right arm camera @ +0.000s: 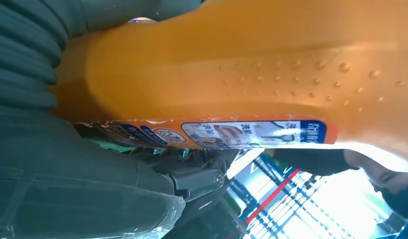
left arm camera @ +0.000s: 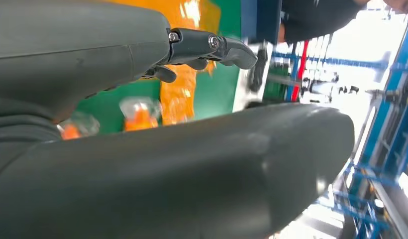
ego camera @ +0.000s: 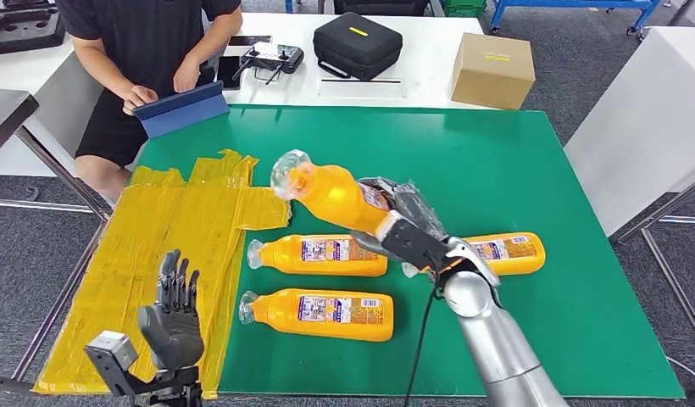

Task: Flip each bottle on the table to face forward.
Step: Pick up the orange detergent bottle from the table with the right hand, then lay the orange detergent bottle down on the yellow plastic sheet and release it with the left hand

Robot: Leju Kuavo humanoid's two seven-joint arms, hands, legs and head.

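**Lifting one bottle clear of the mat, cap pointing to the far left corner**

Spreading across most of the table is the green mat [ego camera: 497, 170], with a patch of yellow tape [ego camera: 175, 237] covering its left edge. On it lie three orange bottles on their sides, long axes running left to right along the mat, labels up: the middle bottle [ego camera: 327, 254], the near bottle [ego camera: 323, 314] just toward the near edge from it, and the right bottle [ego camera: 509, 252] partly hidden behind the silver forearm.

The one that matters is the raised bottle [ego camera: 331, 193]. The right hand [ego camera: 403, 225] grasps it around its lower body, fingers wrapped over the label end, and holds it off the mat above the middle bottle. Its long axis slants up and away, the clear cap toward the far left corner, the base buried in the palm. In the right wrist view the raised bottle [right arm camera: 271, 69] shows its dimpled orange back toward the camera, with the label edge turned down toward the fingers [right arm camera: 192, 164], so I judge a roll about that long axis is what the next move needs before it goes down.

The left hand [ego camera: 170, 314] hovers over the tape at the near left corner, fingers spread and upright, grasping nothing, well apart from every bottle.
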